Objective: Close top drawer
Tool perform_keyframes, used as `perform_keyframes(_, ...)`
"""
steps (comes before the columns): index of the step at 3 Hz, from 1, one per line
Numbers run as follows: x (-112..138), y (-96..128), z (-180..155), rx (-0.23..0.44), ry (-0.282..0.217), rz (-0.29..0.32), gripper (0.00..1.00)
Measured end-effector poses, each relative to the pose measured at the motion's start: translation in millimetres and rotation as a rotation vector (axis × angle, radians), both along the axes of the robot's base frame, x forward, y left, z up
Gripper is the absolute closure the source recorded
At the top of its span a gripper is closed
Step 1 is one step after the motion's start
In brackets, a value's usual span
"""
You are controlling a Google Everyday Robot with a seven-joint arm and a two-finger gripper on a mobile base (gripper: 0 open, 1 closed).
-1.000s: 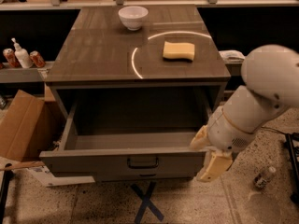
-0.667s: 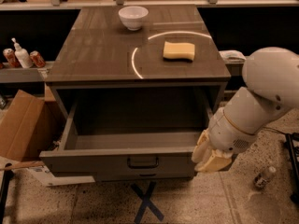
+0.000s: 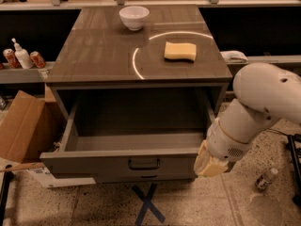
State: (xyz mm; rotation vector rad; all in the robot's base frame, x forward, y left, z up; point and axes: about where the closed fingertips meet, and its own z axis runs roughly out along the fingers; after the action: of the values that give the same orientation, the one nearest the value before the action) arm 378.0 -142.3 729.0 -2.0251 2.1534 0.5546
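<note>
The top drawer (image 3: 94, 165) is pulled far out, and its front panel juts over the floor ahead of the cabinet (image 3: 84, 55). The gripper (image 3: 208, 163) is at the right end of that panel; whether it touches cannot be told. The bulky white arm (image 3: 263, 107) fills the room off the cabinet's right front corner. The middle and left of the panel, handle (image 3: 144, 164) included, lie open from the floor side. The drawer's inside is open from above. A cardboard box (image 3: 21, 126) crowds the drawer's left side near the left front corner. On the cabinet top, a bowl (image 3: 134, 17) stands near the back edge and a sponge (image 3: 180, 51) lies toward the right edge. A small bottle (image 3: 266, 178) lies on the floor, right of the arm.
</note>
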Motion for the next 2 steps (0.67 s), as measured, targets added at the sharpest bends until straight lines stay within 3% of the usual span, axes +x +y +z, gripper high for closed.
perform_keyframes(1, 3.4, -8.3, -36.0, -0.056, 0.022, -0.041, 1.0)
perform_keyframes(2, 17.0, -12.6, -58.6, -0.106, 0.007, -0.075, 1.0)
